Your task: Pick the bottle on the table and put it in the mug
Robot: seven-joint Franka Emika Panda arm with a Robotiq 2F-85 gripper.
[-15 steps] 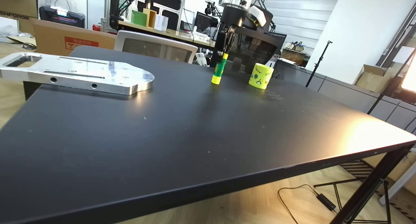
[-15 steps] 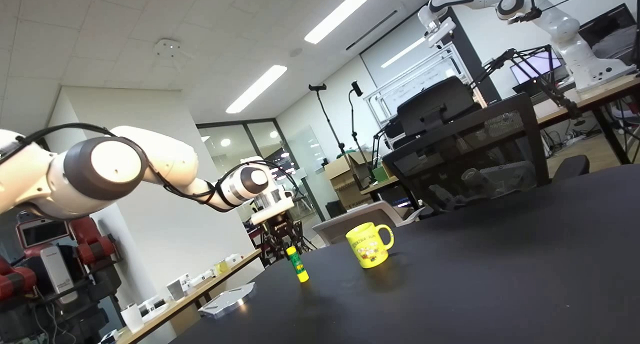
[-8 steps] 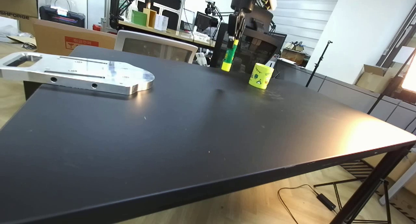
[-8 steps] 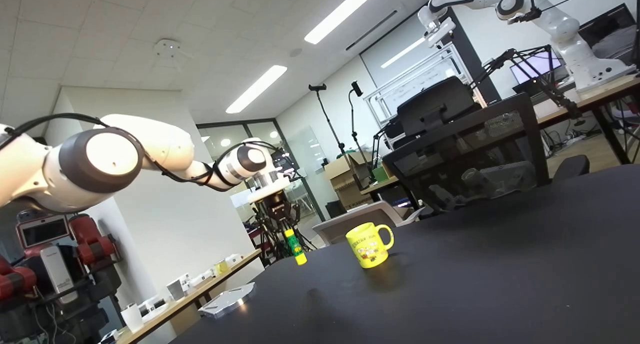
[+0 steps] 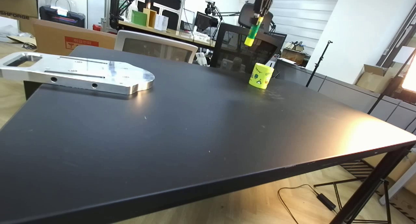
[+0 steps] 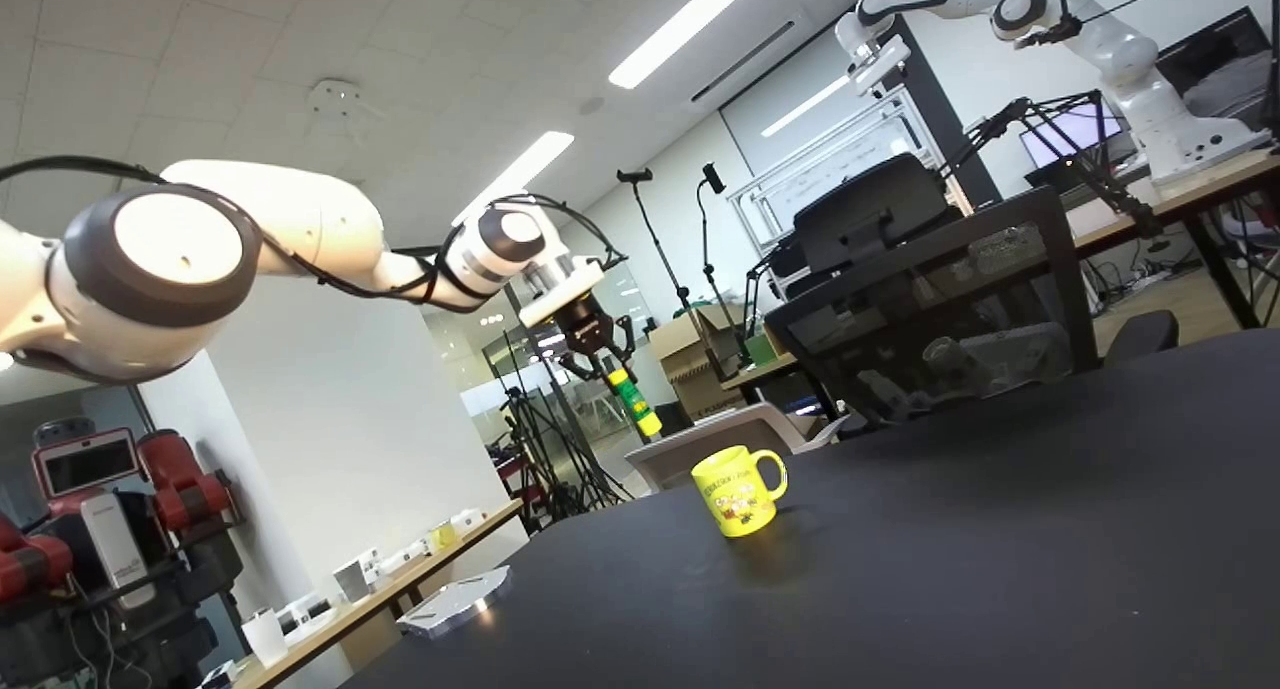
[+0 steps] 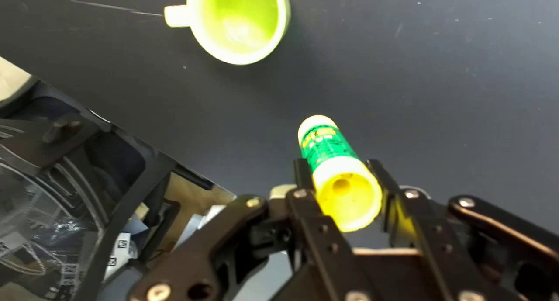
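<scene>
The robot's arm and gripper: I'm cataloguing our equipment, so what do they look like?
The arm is white and rounded, with dark grey joint bands and black cabling along it. The gripper is mostly black, with hinged links, slim straight fingers and metallic screw heads. No legible lettering shows on either.

In an exterior view the arm (image 6: 280, 214) is white, smooth and rounded, with wide dark-grey bands (image 6: 90, 254) around pale round caps (image 6: 182, 237). A black cable (image 6: 80, 160) runs along it and loops loosely near the wrist (image 6: 510, 259), which ends in a white block (image 6: 562, 294). In the wrist view the claw (image 7: 340, 174) is black, with straight fingers (image 7: 316, 218), thick side links (image 7: 205, 248), dark holes (image 7: 200, 291) and shiny round screws (image 7: 158, 292).
</scene>
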